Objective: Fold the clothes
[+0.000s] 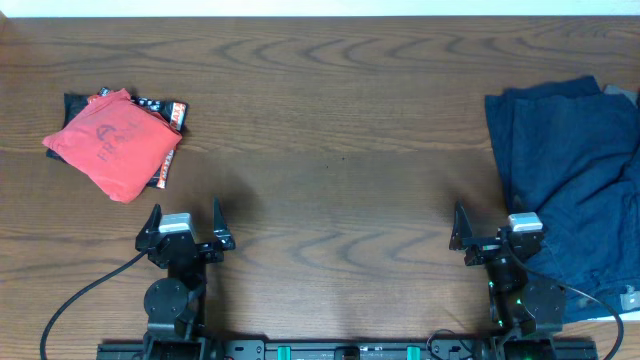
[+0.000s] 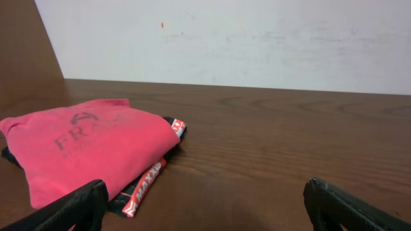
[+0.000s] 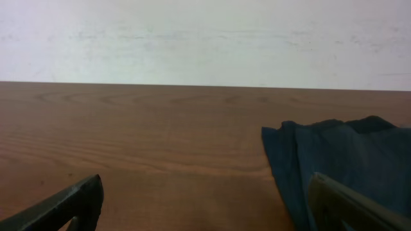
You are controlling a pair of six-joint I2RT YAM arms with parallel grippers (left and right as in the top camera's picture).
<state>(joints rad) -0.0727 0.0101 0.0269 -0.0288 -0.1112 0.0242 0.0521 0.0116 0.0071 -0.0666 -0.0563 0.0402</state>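
A dark navy-blue garment point(image 1: 570, 170) lies spread and rumpled at the table's right side, running off the right edge; it also shows in the right wrist view point(image 3: 340, 163). My right gripper point(image 1: 497, 232) is open and empty near the front edge, its right finger over the garment's left edge point(image 3: 205, 205). My left gripper point(image 1: 186, 230) is open and empty at the front left point(image 2: 205, 205).
A folded red garment point(image 1: 112, 142) with faint lettering lies at the far left on a folded black piece with red-and-white trim point(image 1: 165, 110), just ahead and left of my left gripper point(image 2: 83, 147). Bare wooden table point(image 1: 340, 150) lies between the two arms.
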